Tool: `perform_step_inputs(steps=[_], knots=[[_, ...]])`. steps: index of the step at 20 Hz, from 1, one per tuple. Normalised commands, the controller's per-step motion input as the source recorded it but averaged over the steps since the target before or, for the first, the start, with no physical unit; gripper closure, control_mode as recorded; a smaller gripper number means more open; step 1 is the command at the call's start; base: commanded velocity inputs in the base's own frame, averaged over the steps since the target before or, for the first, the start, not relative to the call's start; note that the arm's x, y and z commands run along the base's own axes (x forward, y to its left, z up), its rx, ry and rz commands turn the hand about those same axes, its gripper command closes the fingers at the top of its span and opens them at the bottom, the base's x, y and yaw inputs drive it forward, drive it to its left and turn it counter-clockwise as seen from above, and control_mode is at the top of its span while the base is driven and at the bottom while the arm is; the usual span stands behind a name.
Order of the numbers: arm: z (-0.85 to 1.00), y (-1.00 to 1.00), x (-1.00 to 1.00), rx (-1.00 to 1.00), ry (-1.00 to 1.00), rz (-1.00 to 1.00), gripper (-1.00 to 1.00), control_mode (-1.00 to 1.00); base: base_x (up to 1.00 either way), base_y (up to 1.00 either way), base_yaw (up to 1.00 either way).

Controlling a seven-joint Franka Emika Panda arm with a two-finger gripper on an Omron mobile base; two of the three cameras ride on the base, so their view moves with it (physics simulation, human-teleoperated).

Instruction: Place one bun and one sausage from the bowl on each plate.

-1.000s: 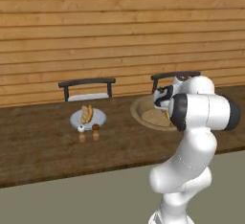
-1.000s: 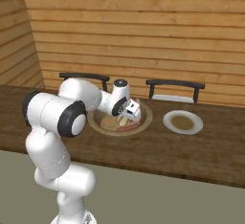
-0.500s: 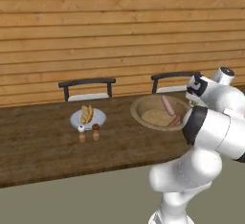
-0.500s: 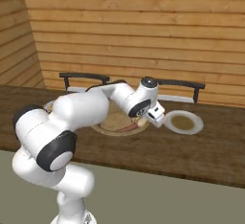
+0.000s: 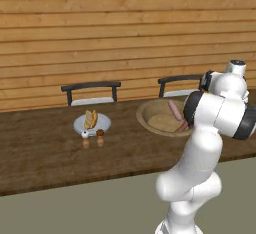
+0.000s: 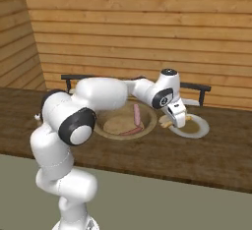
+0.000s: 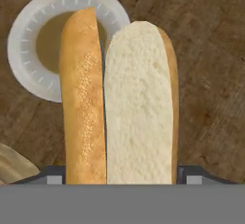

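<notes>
Your claw (image 6: 177, 120) is clamped on a split bun (image 7: 119, 103), which sits between the jaws with its white cut face and seeded crust both showing in the hand view. Take the bowl (image 6: 103, 129) as your landmark. The claw and bun hang just past the bowl's right rim, over the near edge of the right plate (image 6: 196, 131). In the hand view that plate (image 7: 33, 36) lies below the bun's far end, bare in the middle. Inside the bowl (image 5: 150, 109) you have two sausages (image 6: 136, 113). Well to the bowl's left, the other plate (image 5: 80, 124) carries a bun (image 5: 90, 119). Two small shakers (image 5: 92, 134) stand just in front of that plate. Everything rests on the dark wooden table (image 5: 45, 158).
</notes>
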Motion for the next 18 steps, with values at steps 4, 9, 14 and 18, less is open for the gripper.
perform_step_inputs(steps=[4,9,14,18], knots=[[-0.34,-0.31,0.4,0.0,0.01,0.0,1.0,-1.0,0.0,0.0,0.0],[-0.5,-0.42,0.69,0.0,0.0,0.0,1.0,-1.0,0.0,0.0,0.0],[-0.38,-0.48,0.76,0.0,0.0,-0.01,1.0,-1.0,0.0,0.0,0.0],[-0.21,-0.46,0.55,0.0,0.0,0.0,-1.0,-1.0,0.0,0.0,0.0]])
